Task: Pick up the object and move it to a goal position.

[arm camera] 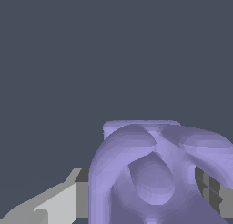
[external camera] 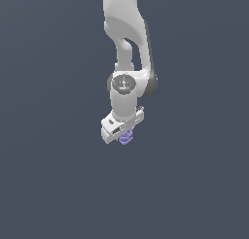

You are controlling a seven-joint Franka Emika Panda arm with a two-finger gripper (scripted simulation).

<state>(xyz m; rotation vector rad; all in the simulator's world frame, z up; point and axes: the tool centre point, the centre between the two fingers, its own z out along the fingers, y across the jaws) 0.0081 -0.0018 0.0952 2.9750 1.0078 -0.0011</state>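
We count one white, jointed robot arm point(external camera: 127, 48), ending in one white two-fingered tool point(external camera: 125, 136). We count one small lavender-purple knobbly blob point(external camera: 126, 137), and nothing else of that kind.

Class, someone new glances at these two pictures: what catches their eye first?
The white arm hanging down the middle of a bare dark grey backdrop. Just under its gripper peeks a small lavender knobbly object, which looms large in the wrist view between the jaws.
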